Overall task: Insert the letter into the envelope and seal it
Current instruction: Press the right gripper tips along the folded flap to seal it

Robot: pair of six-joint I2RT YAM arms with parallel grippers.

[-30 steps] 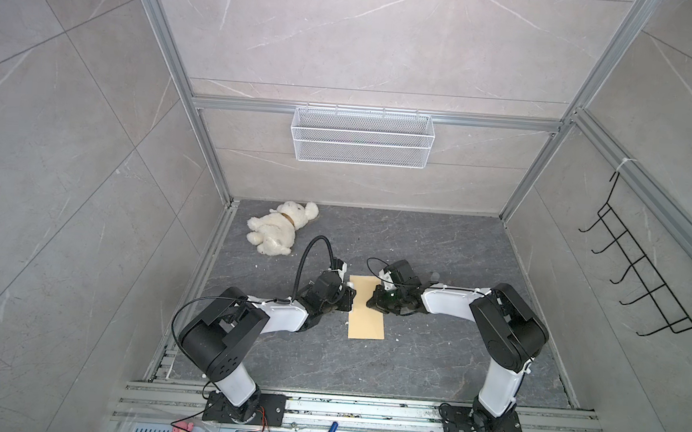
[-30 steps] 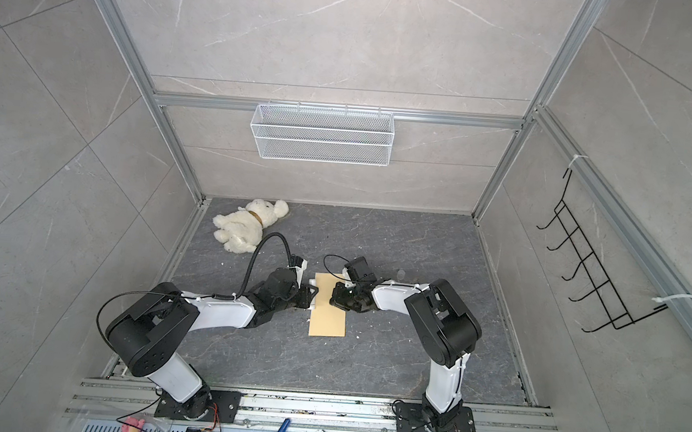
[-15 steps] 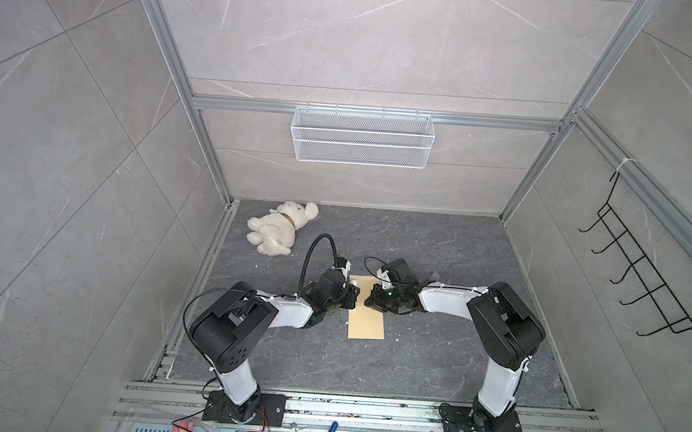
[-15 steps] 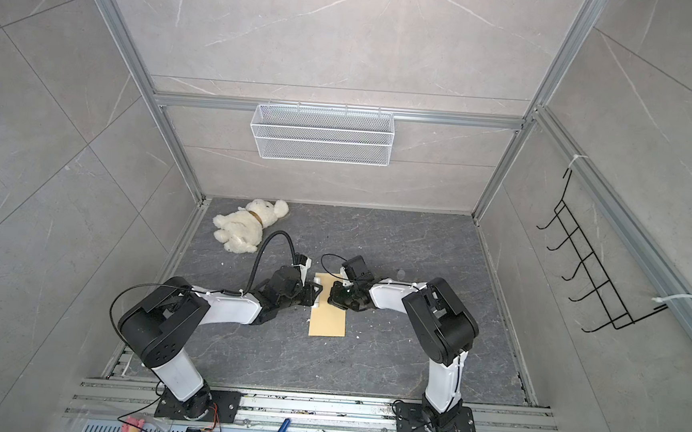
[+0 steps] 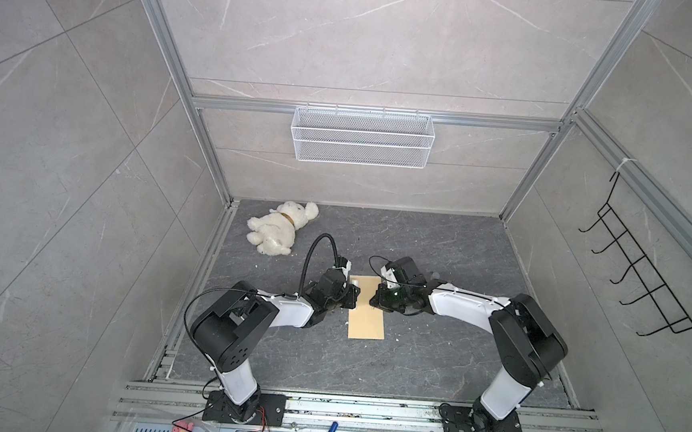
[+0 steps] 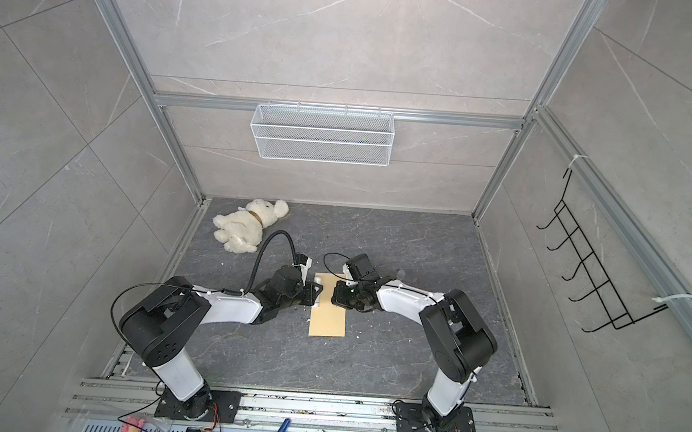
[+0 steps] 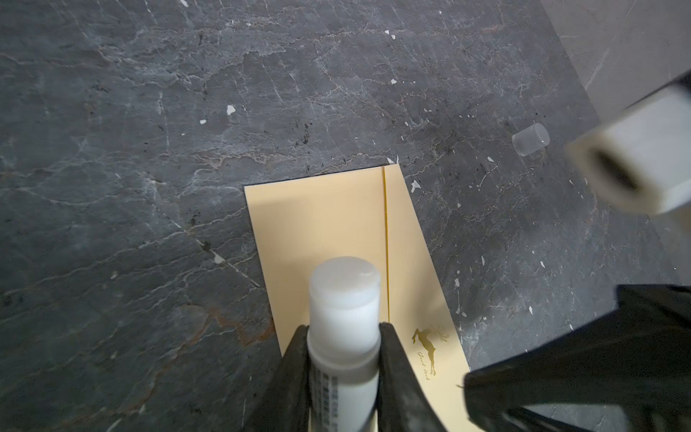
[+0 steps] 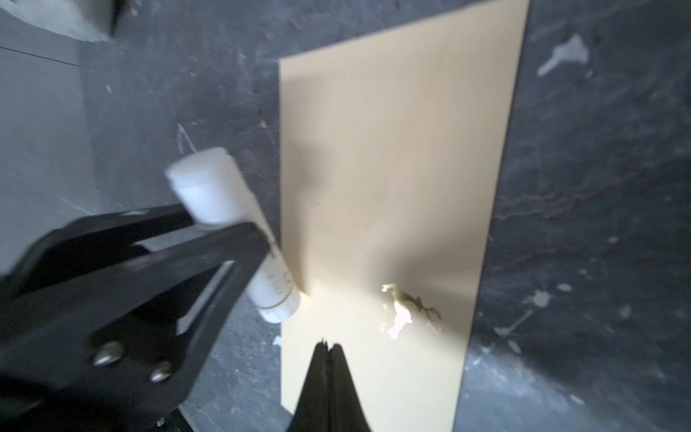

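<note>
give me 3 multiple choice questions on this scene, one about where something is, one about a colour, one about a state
1. Where on the table is the plush toy?
A front right
B back left
C dead centre

2. What colour is the glue stick in the left gripper?
A white
B red
C blue

3. How do the right gripper's jaws stand?
A wide open
B shut on the glue stick
C shut, holding nothing

Answers:
1 B: in both top views it lies near the back left corner.
2 A: a white tube shows between the jaws.
3 C: the tips meet over the envelope with nothing between them.
</note>
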